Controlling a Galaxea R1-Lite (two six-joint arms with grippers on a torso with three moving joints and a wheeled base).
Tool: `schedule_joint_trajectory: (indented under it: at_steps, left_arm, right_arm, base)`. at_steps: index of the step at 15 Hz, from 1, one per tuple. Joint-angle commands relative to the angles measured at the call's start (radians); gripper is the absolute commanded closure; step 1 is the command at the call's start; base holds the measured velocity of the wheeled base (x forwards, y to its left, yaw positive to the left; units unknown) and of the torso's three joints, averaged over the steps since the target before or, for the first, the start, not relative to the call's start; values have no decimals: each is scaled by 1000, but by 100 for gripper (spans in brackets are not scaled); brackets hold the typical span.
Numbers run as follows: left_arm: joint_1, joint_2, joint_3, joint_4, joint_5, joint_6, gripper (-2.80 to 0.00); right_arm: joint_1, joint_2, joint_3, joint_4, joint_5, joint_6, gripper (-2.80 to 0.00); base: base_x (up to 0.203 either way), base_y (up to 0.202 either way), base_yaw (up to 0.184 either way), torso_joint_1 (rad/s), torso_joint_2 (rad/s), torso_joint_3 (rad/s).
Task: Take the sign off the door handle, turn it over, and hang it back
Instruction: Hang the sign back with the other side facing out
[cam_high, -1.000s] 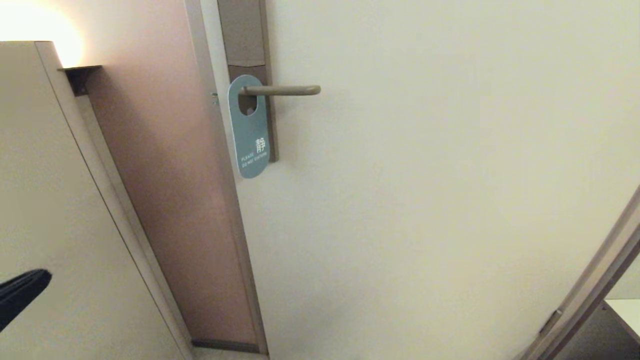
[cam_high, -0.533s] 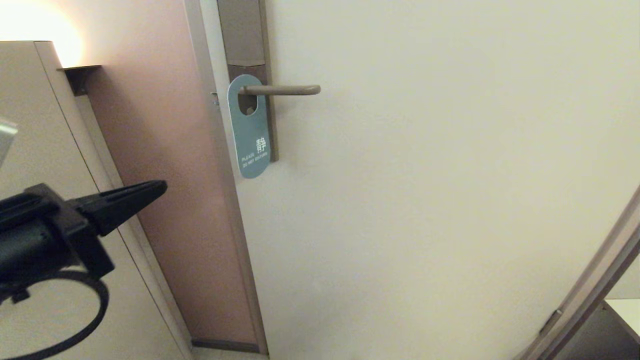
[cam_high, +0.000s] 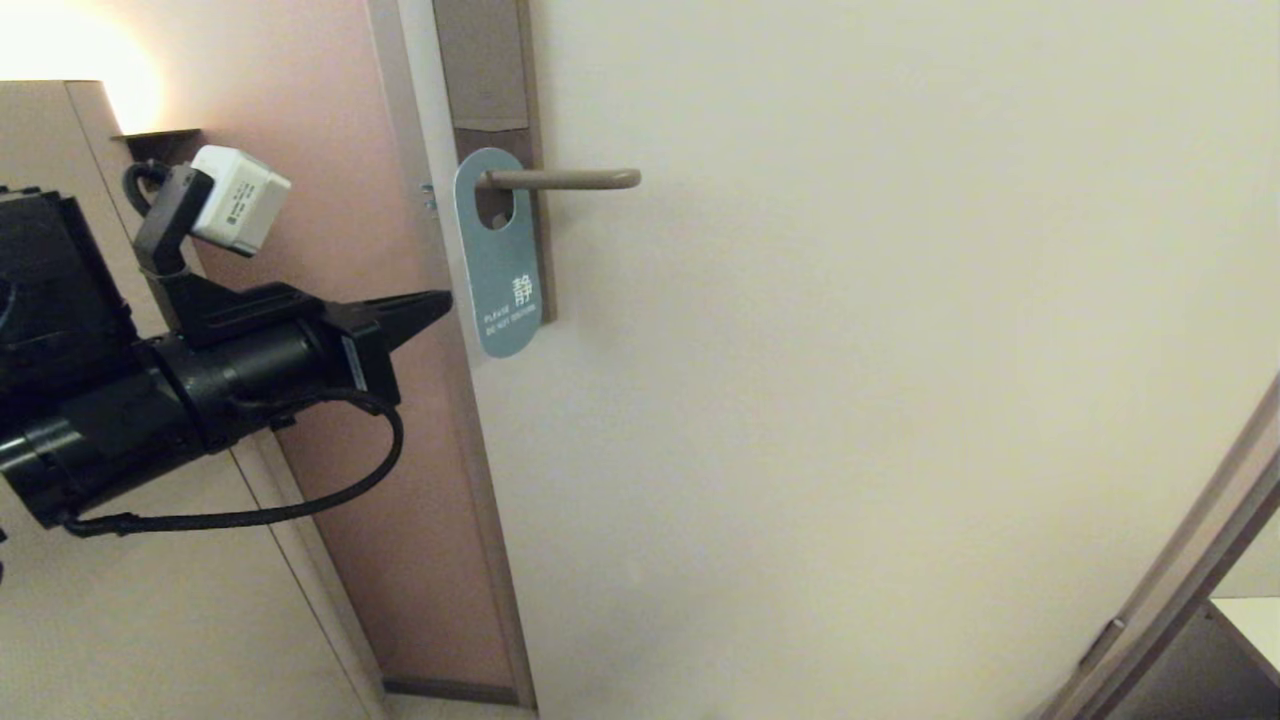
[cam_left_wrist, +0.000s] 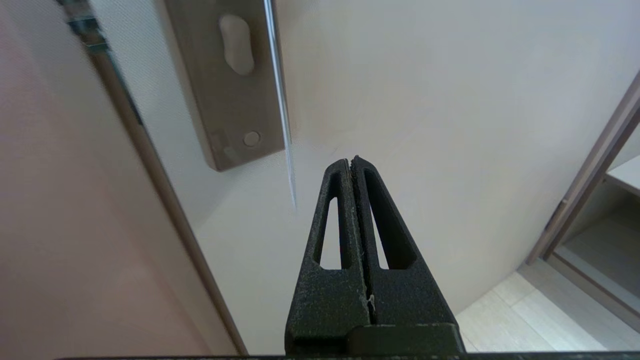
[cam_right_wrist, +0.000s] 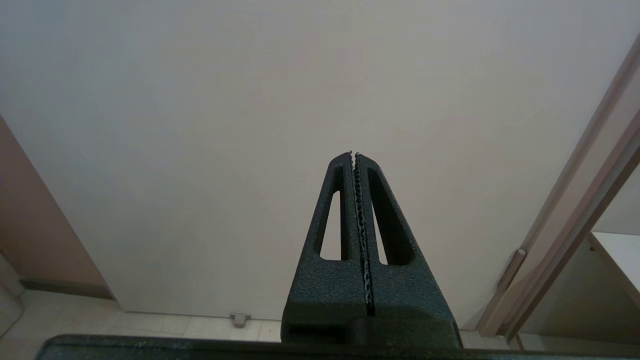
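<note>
Cream door: sign hangs on door handle; left gripper near, fingers together.

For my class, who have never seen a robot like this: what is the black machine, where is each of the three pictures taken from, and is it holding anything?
This is a two-armed robot facing a cream door. The head view looks from a camera on the robot's head. There a flat teal-blue round-ended sign with white lettering hangs on the slim bronze-grey door handle. The black shape at the left is the left arm; its left gripper points at the sign, tips just short of it, fingers shut, holding nothing. The other two pictures come from cameras on the wrists, behind the fingers. The left wrist view shows the sign edge-on beside a brown metal backplate. The right wrist view shows the right gripper, shut and empty, facing bare door.
</note>
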Motion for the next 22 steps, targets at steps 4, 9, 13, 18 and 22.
schedule_joint_trajectory:
  at_steps: [4, 9, 13, 18, 22]
  left_arm:
    - [-10, 97, -23, -45, -1, 0, 0]
    - [-17, 169, -102, -88, -1, 2, 0]
    - [-15, 189, -120, -90, 8, 5, 0]
    - [31, 209, -121, -149, 29, 14, 0]
    - [84, 245, -120, -208, 47, 28, 0]
  right_arm:
    - [0, 1, 0, 0, 0, 0, 0]
    - [0, 1, 0, 0, 0, 0, 0]
    - [0, 1, 0, 0, 0, 0, 0]
    - [0, 1, 0, 0, 0, 0, 0]
    - [0, 1, 0, 0, 0, 0, 0]
  base:
    - [0, 0, 0, 0, 0, 0]
    - [0, 0, 0, 0, 0, 0]
    - [0, 0, 0, 0, 0, 0]
    - [0, 0, 0, 0, 0, 0]
    - [0, 0, 0, 0, 0, 0]
